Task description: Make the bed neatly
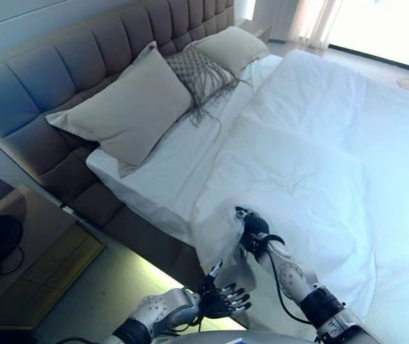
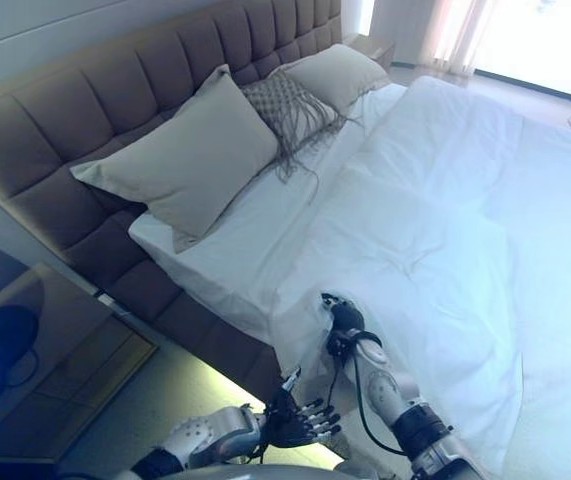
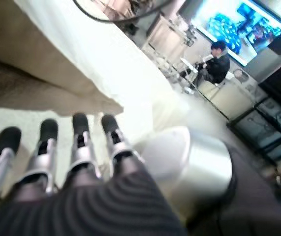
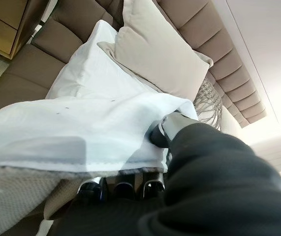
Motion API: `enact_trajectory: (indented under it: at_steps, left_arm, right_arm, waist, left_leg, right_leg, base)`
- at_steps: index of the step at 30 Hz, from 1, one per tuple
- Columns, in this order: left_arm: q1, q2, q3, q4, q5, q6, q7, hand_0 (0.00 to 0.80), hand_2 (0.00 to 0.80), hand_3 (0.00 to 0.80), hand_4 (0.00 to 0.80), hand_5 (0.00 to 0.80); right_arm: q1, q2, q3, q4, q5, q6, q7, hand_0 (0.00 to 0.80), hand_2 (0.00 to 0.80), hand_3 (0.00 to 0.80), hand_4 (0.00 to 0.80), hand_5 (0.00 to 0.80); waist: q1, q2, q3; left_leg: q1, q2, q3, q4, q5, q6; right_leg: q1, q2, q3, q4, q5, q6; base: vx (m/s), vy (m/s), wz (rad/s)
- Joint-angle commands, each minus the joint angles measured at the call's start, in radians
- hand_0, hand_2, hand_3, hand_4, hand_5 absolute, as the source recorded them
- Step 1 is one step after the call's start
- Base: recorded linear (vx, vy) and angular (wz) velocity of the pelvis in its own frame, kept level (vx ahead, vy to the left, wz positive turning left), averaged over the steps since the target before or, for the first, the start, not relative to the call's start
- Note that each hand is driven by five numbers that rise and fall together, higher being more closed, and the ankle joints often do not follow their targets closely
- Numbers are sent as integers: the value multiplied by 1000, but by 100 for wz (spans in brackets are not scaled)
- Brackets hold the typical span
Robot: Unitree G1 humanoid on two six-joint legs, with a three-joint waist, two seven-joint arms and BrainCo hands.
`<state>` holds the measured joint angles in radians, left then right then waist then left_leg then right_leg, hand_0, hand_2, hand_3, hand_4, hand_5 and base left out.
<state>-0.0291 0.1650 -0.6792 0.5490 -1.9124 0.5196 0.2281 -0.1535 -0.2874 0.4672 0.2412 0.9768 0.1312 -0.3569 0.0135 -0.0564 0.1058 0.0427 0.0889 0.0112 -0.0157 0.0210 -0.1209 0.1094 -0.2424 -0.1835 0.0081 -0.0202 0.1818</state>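
The right hand point(image 1: 256, 231) pinches the duvet point(image 1: 311, 165) edge at the bed's point(image 1: 154, 247) near side; the left hand point(image 1: 222, 297) hangs open, empty. A hard tug risks slipping the cloth free, bunching it.

This is a bedroom, though one set up as a mock room inside a larger work space. A wide bed point(image 1: 154, 179) with a padded, tufted headboard point(image 1: 68, 64), beige pillows point(image 1: 129, 107), a fringed cushion point(image 1: 200, 72) and a white duvet point(image 1: 311, 165) fills the scene, with a dark bedside cabinet point(image 1: 25, 244) at the near left and pale curtains point(image 1: 311, 18) at the far end. The left wrist view shows a person point(image 3: 216, 61) seated at a desk before a large lit screen point(image 3: 241, 22).
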Motion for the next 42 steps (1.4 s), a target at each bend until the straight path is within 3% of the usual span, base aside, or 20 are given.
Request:
enact_trajectory:
  at_steps: [1, 6, 10, 17, 30, 42]
  left_arm:
    - [-26, -80, -58, 48, -60, -25, -35, 0, 0, 0, 0, 0]
    - [-57, -98, -60, 71, -60, -86, 13, 0, 0, 0, 0, 0]
    - [-94, -125, -20, 102, -60, -139, -5, 0, 0, 0, 0, 0]
    - [-160, -117, 15, 35, -60, -235, 16, 0, 0, 0, 0, 0]
    - [-197, -91, 95, 26, -24, -265, 111, 0, 0, 0, 0, 0]
    - [-258, -119, 145, 45, -46, -365, 63, 0, 0, 0, 0, 0]
  right_arm:
    - [-53, 11, 4, -159, 32, -76, 9, 800, 800, 800, 800, 800]
    - [-56, 14, 18, -173, 35, -72, 3, 800, 800, 800, 800, 800]
    - [-60, 15, 27, -183, 35, -70, -4, 800, 800, 800, 800, 800]
    - [-46, 12, 39, -186, 38, -75, -8, 800, 800, 800, 800, 800]
    - [-17, 29, 51, -162, 24, -38, 47, 800, 800, 800, 800, 800]
    - [-1, 17, 76, -222, 28, 8, 84, 800, 800, 800, 800, 800]
  waist:
    - [4, 5, -44]
    - [-7, -2, -38]
    - [-18, -3, -43]
    - [-21, 1, -46]
    - [-30, 14, -85]
    - [-64, 30, -91]
  left_leg:
    - [22, 122, 43, 141, -93, -15]
    - [25, 127, 50, 140, -90, -16]
    - [33, 128, 54, 124, -81, -16]
    - [37, 130, 49, 109, -68, -18]
    - [91, 126, 68, 64, -52, -10]
    - [98, 140, 94, 19, -15, -20]
  right_leg:
    - [-168, -71, 46, 13, 188, 80]
    - [-169, -70, 52, 17, 189, 80]
    - [-172, -68, 62, 16, 190, 80]
    - [-178, -67, 61, 20, 195, 80]
    - [-145, -62, 65, 11, 189, 80]
    - [-150, -34, 90, 8, 180, 70]
  base:
    - [-6, -15, -8]
    - [-2, -3, -3]
    - [7, 2, -1]
    - [0, 0, 0]
    - [66, 23, -5]
    - [36, 2, -6]
